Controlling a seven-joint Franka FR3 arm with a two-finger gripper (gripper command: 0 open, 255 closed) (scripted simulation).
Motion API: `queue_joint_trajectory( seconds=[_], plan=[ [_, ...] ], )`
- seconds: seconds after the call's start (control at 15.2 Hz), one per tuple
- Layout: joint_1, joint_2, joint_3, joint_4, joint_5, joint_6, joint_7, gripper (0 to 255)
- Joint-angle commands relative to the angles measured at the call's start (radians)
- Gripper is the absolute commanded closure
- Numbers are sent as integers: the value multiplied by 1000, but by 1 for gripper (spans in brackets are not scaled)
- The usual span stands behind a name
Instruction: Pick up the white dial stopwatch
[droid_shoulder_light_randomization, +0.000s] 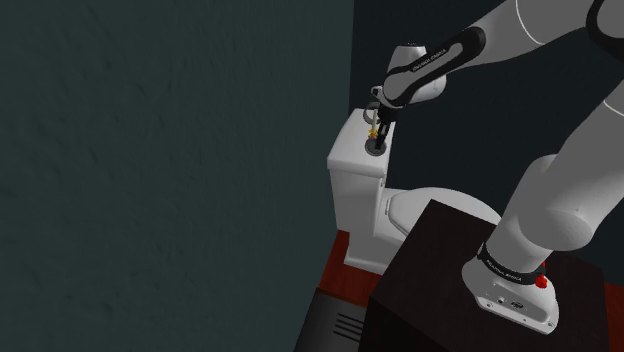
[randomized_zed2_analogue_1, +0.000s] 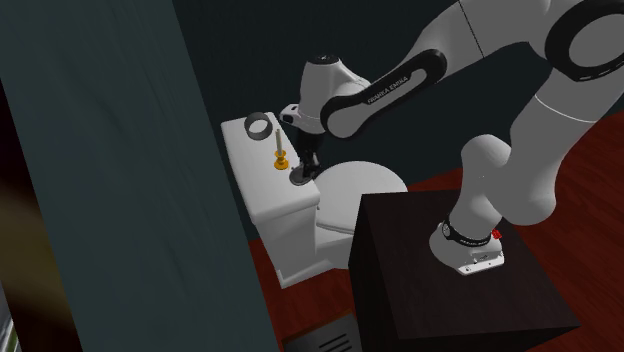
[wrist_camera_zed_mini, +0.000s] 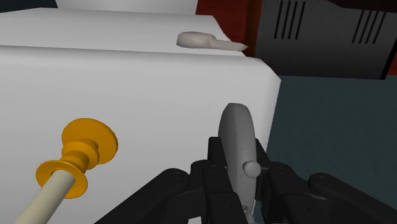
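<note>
Orange candlestick (wrist_camera_zed_mini: 79, 151) upright on white toilet tank (wrist_camera_zed_mini: 127, 76)

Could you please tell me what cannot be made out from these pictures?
1. Stopwatch dial: in the wrist view it sits edge-on in the gripper, face turned away.
2. Candle top: cut off by the wrist view's edge.
3. Ring on the tank: too small in the second exterior view to identify.
4. Toilet bowl front: hidden by the stand in the shoulder view.
</note>
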Motion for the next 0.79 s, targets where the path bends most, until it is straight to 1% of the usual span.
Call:
queue_joint_trajectory(
  seconds=[0.0,0.66,0.73],
  plan=[
    [-2,-15,2,14,-9,-28,7,255],
    [-10,-87,19,89,-44,-170,41,255],
    [-10,-88,19,90,-44,-172,41,255]
  ],
)
